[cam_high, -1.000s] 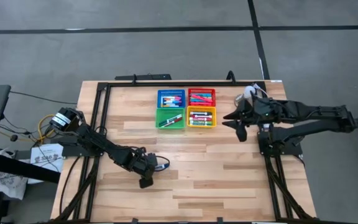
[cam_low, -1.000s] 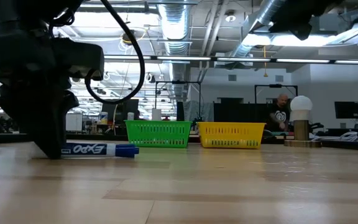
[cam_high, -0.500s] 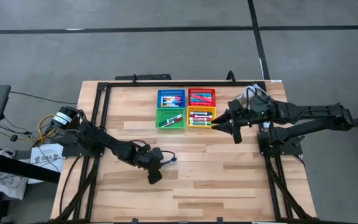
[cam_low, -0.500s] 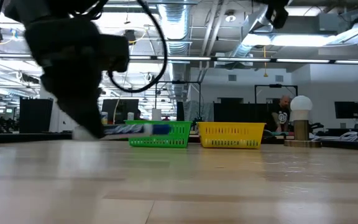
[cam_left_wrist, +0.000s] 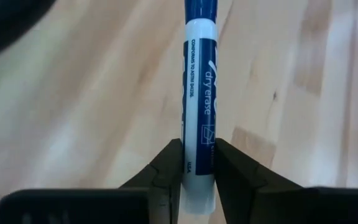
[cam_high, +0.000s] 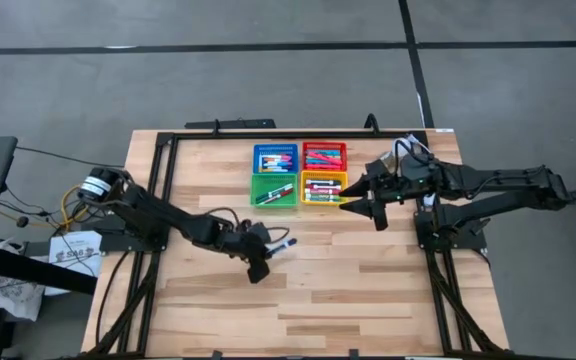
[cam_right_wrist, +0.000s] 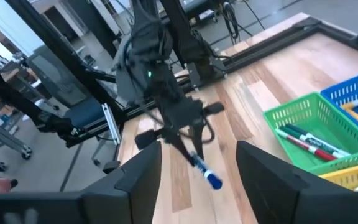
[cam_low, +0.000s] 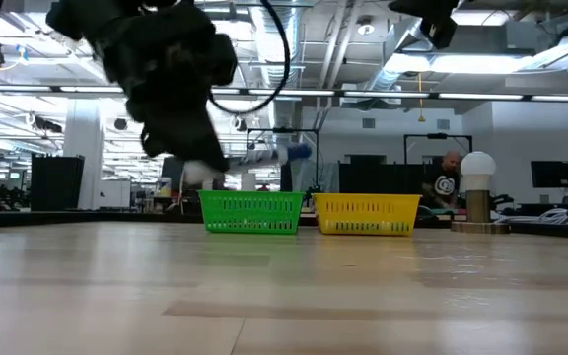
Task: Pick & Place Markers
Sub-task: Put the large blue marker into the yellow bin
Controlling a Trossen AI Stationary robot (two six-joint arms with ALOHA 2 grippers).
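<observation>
A white-barrelled marker with a blue cap [cam_high: 281, 245] hangs above the table's middle, with my left gripper [cam_high: 265, 255] shut on it. In the low view it shows as marker [cam_low: 269, 155] above the green basket [cam_low: 251, 212]. Four mesh baskets stand at the table's far middle: blue [cam_high: 259, 158], red [cam_high: 324, 146], green [cam_high: 255, 190] and yellow [cam_high: 345, 187], each with markers lying in it. My right gripper [cam_high: 360, 208] hovers open by the yellow basket's near right corner, with nothing between its fingers. My left gripper pinches the marker's white barrel near its uncapped rear end [cam_left_wrist: 196, 180] between its two fingers [cam_left_wrist: 168, 171]. The fingers come slanting down from the table's left. The marker sticks out ahead of them, blue cap [cam_low: 299, 152] foremost, nearly level and lifted clear of the table.
A black frame [cam_high: 168, 140] runs along the table's left, far and right sides. Bare wood [cam_high: 348, 290] lies across the near half. Beyond the table the low view shows a room with a person at the back [cam_low: 447, 177] and a round lamp [cam_low: 478, 168].
My left gripper has risen from the table with the marker and gone toward the right and far edges, nearer the green basket. The marker, which lay flat on the wood, now hangs clear of it. My right gripper has shifted left toward the yellow basket, then kept still.
</observation>
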